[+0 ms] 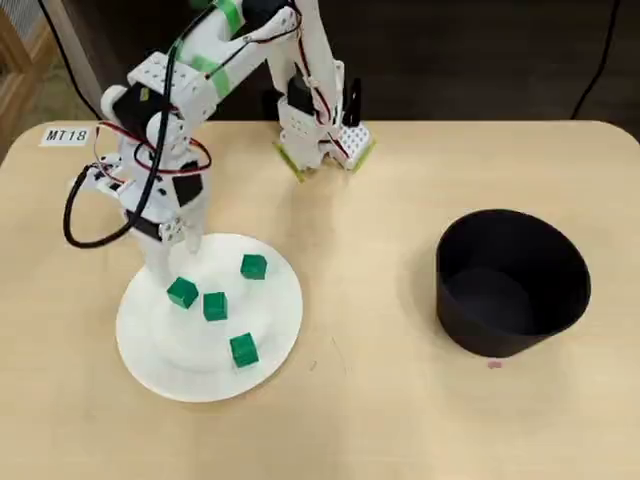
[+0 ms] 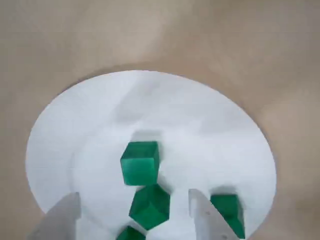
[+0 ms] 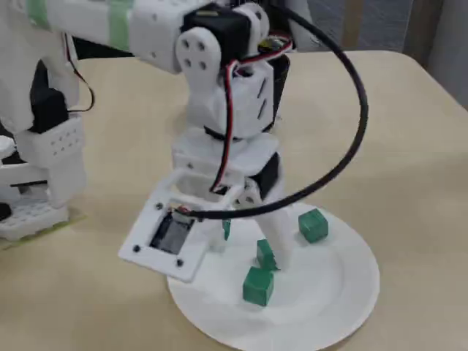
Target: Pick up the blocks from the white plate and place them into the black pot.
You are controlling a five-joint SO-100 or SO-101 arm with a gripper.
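Note:
The white plate (image 1: 150, 350) lies at the left of the table with four green blocks on it (image 1: 254, 267) (image 1: 182, 292) (image 1: 215, 306) (image 1: 243, 350). My gripper (image 1: 180, 268) hangs low over the plate's far left part, open and empty. In the wrist view the plate (image 2: 150, 100) takes up the middle and lower part of the frame. My gripper (image 2: 132, 200) has its jaws wide apart, with one block (image 2: 150, 206) between them, another (image 2: 140, 162) just ahead and one (image 2: 227, 212) outside the right finger. In the fixed view the gripper (image 3: 248, 252) stands among the blocks (image 3: 258, 285) (image 3: 313, 224). The black pot (image 1: 512, 282) stands at the right, nothing visible inside.
The arm's base (image 1: 320, 140) is clamped at the table's far edge. A black cable (image 3: 351, 139) loops around the wrist. A label reading MT18 (image 1: 68, 135) is stuck at the far left corner. Bare tabletop lies between plate and pot.

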